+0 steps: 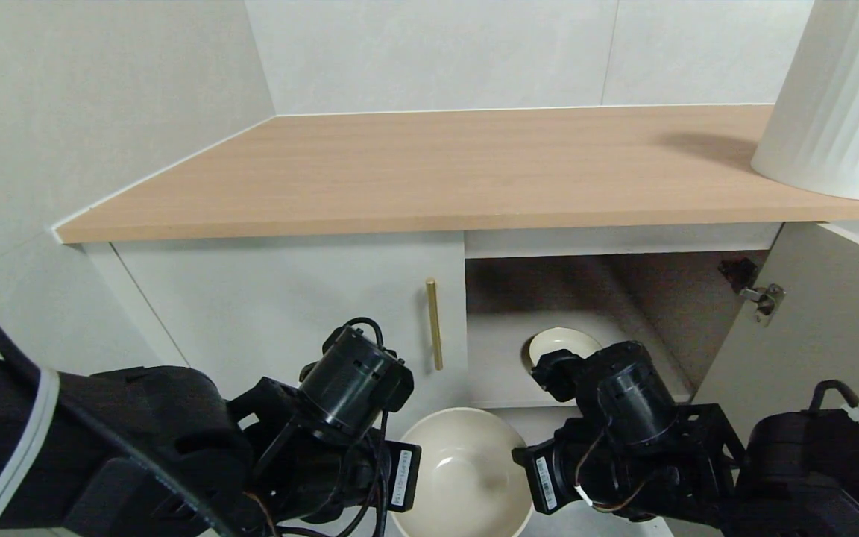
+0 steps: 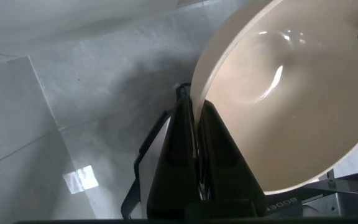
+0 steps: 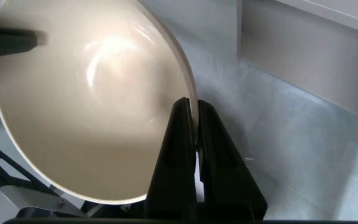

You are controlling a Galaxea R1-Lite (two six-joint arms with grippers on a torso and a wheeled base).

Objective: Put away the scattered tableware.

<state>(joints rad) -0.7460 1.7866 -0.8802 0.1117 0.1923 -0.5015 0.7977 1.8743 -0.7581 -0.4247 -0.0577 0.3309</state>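
The bowl (image 1: 459, 477), its near edge cut off, hung before the open cabinet (image 1: 623, 298). The left gripper (image 2: 196, 111) and right gripper (image 3: 194, 111) pinched opposite rims. A dish (image 1: 560, 341) inside sat half hidden, under a wooden counter (image 1: 437, 171).

Kitchen: wooden countertop (image 1: 429, 171), open cabinet (image 1: 661, 291)

There were two bowls: one large bowl (image 1: 461, 477) and one small bowl (image 1: 560, 344). There was also one white ribbed jar (image 1: 839, 104) and one brass handle (image 1: 435, 324).
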